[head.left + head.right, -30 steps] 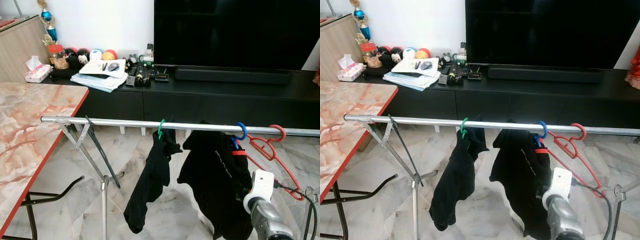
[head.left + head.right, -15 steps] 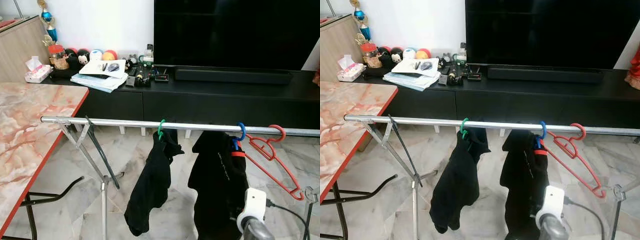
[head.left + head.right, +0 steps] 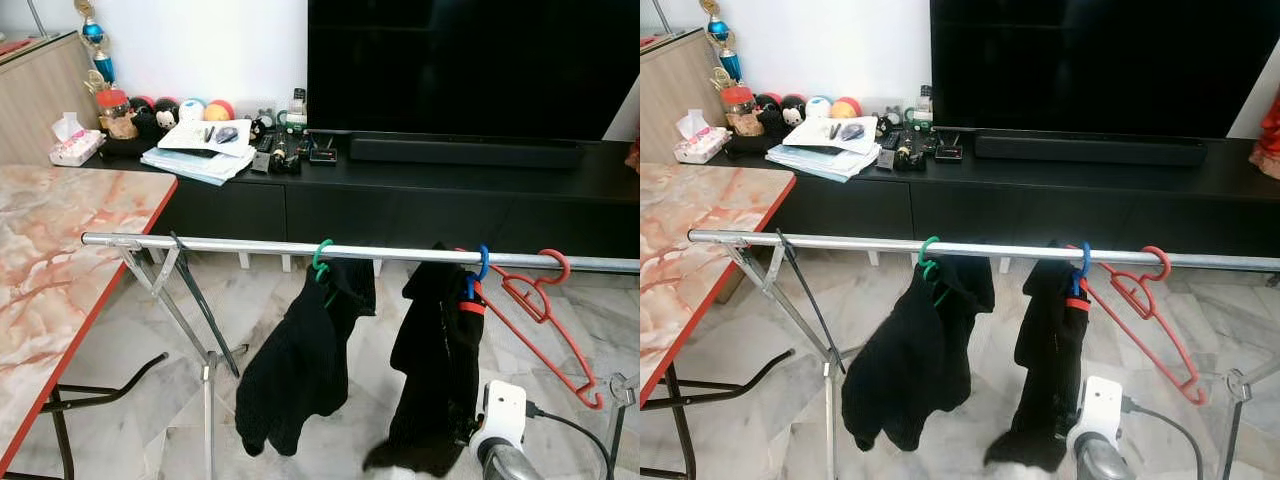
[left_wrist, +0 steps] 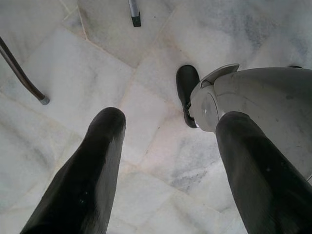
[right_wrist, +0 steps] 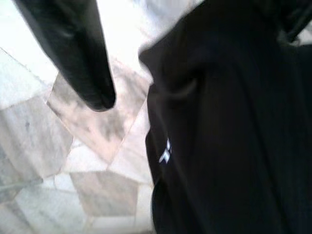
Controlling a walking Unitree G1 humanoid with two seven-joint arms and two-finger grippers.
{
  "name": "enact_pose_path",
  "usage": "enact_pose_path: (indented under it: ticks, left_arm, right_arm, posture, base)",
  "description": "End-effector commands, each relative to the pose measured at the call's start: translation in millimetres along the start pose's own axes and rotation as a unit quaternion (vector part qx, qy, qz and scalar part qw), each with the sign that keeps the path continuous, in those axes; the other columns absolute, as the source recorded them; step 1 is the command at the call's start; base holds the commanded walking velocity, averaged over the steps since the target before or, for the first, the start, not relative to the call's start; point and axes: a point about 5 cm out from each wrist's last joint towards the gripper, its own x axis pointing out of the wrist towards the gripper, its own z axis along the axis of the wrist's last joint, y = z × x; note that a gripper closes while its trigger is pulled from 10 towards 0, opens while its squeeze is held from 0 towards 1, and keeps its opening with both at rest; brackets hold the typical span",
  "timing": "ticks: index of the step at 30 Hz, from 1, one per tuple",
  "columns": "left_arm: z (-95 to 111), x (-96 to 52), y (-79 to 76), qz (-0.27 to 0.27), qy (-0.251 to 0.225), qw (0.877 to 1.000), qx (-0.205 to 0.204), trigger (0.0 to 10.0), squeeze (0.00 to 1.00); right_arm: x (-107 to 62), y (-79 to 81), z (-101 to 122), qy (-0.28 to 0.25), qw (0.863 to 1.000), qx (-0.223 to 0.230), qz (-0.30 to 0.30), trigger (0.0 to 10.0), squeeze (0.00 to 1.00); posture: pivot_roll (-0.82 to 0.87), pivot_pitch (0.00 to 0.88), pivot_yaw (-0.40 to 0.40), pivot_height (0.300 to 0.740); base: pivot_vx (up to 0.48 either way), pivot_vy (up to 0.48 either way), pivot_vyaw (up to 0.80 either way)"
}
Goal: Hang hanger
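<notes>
Shiny bare metal on the drying rack rail (image 3: 250, 246). Smooth red plastic (image 3: 545, 310), blue plastic (image 3: 483, 262) and green plastic (image 3: 321, 262) hangers. Matt black cloth in both hanging garments (image 3: 300, 375) (image 3: 437, 370). Glossy marble-pattern bench (image 3: 60, 250) top with red edge. Polished pale marble floor (image 4: 161, 44). Matt black cabinet (image 3: 420, 205). Glossy black TV screen (image 3: 470, 65). Smooth, slightly shiny black left claw (image 4: 168, 170) fingers.

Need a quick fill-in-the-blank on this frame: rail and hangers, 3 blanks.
Along the rail, the hanger nearest the robot's left is ____.
The red hanger carries ____ garment.
The garment on the blue hanger is coloured ____.
Missing words: green; no; black.
</notes>
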Motion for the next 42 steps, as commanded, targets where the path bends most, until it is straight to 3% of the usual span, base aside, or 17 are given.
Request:
enact_pose_path:
  ticks: [1, 27, 42]
  left_arm:
    - [-4.2, -1.3, 3.5, 0.003, 0.011, 1.0, 0.007, 10.0, 0.0]
    - [-4.1, -1.4, 4.6, 0.006, 0.013, 1.0, 0.01, 10.0, 0.0]
    - [-4.5, -1.6, 4.7, 0.003, 0.014, 1.0, 0.011, 10.0, 0.0]
  right_arm:
    - [-0.3, 0.0, -3.1, 0.007, 1.0, -0.002, 0.002, 0.0, 0.0]
    - [-2.2, -2.4, -11.3, 0.004, 1.0, -0.001, 0.004, 0.0, 0.0]
    - [-15.1, -16.2, -55.9, 0.096, 0.994, -0.029, -0.052, 0.0, 0.0]
  posture:
    - [0.2, 0.043, 0.001, 0.74]
    - [0.2, 0.044, 0.005, 0.74]
    - [0.2, 0.04, 0.007, 0.74]
  base:
    - [0.0, 0.0, 0.0]
    - [0.0, 0.0, 0.0]
    - [0.0, 0.0, 0.0]
